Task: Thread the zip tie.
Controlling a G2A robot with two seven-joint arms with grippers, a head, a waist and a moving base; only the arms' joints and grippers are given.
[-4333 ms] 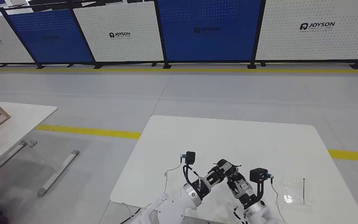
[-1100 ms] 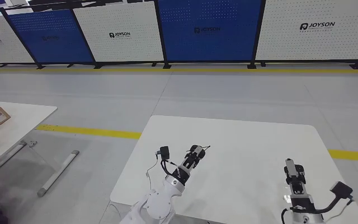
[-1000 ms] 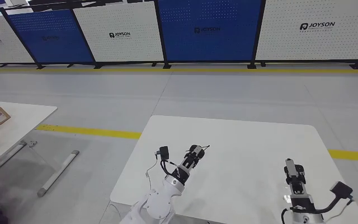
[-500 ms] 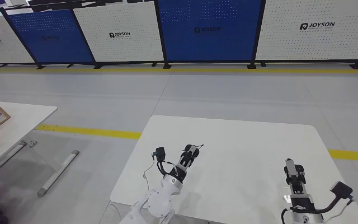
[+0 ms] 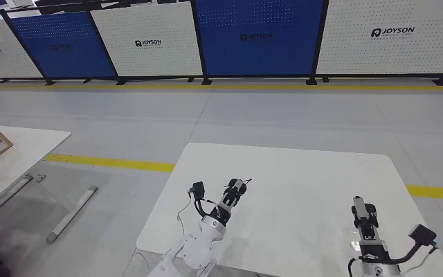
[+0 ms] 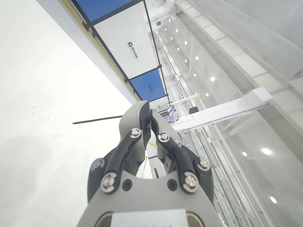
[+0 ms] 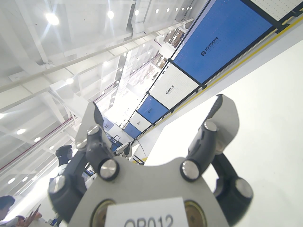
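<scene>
The left claw [image 6: 149, 115] is pinched together on a thin black plastic zip tie [image 6: 97, 120]. The tie's pointed tail juts out sideways, crosswise to the 2 fingers [image 6: 132, 121] and pointing steeply down toward the white rectangular surface [image 5: 291, 173]. The tie's head end is hidden inside the grip (whether it is looped through, I cannot tell). The right claw [image 7: 157, 105] stands wide apart and holds nothing. It sits over the surface's near right corner, well apart from the tie, which is held above the near left part. So the left arm has the tie, and I judge the right would have to cross toward it. Both arms are raised at the near edge, their claws pointing away from the robot.
</scene>
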